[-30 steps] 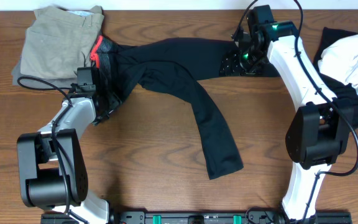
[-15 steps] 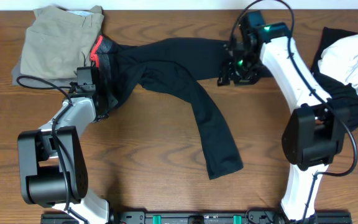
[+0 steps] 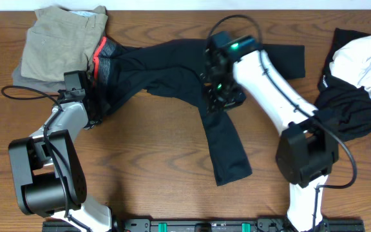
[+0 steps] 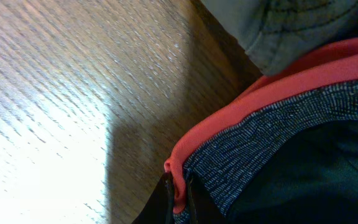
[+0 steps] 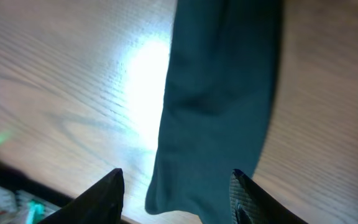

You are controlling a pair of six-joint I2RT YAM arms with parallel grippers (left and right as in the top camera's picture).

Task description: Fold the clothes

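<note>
Left hand (image 4: 178, 198): overhead hides its tips under the arm. Left wrist cam shows them pinched closed on the red waistband (image 4: 253, 106) of the black trousers (image 3: 172, 55), right at the band's edge, with bare tabletop (image 4: 55, 93) beside it. Khaki trousers (image 3: 60, 38) sit at 10 o'clock, touching the waistband. The wrist cam catches only a corner of them, at its 1 o'clock.

Black trousers sprawl across the centre, one leg to 5 o'clock, the other to 2 o'clock.

Right hand (image 5: 176, 183): wrist cam shows its fingers (image 5: 109, 193) part open and empty, over the 5 o'clock leg. Overhead doesn't show the gap. Height above the cloth: can't tell.

White garment (image 3: 366, 51) is heaped on dark cloth (image 3: 346, 106) at 3 o'clock, cut off by the frame edge. Garment type unreadable.
</note>
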